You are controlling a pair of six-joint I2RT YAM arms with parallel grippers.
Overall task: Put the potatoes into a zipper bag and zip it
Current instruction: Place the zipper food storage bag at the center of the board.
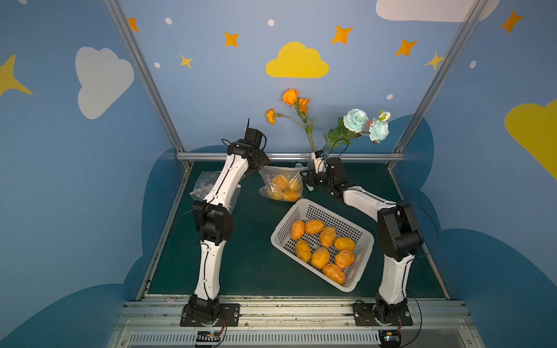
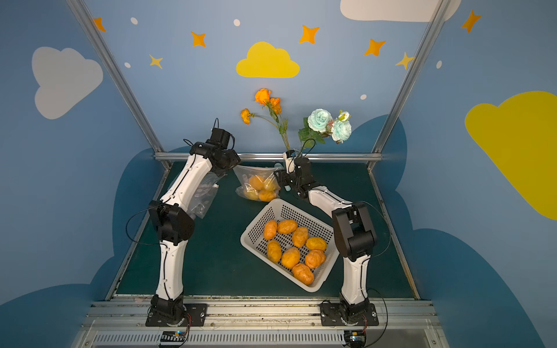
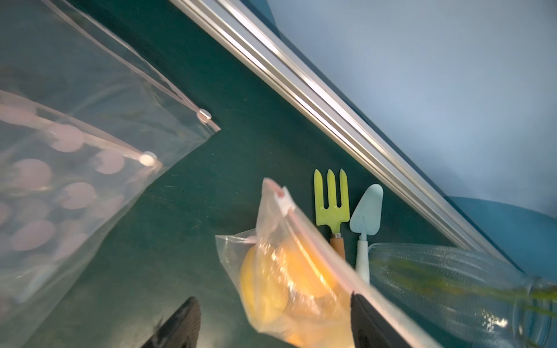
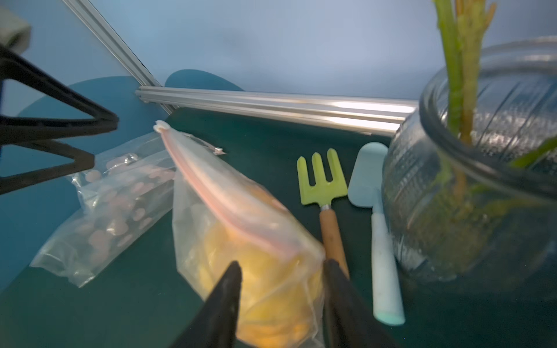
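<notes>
Left claw point(image 3: 272, 298) and right claw point(image 4: 282, 262) released, straddling zipper bag point(image 1: 268, 174) of potatoes point(image 1: 280, 183)

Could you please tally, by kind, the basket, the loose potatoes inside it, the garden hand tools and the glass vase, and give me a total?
white basket: 1
potatoes lying in it: 8
garden hand tools, a green fork and a pale blue trowel: 2
glass vase: 1
Total: 12
</notes>
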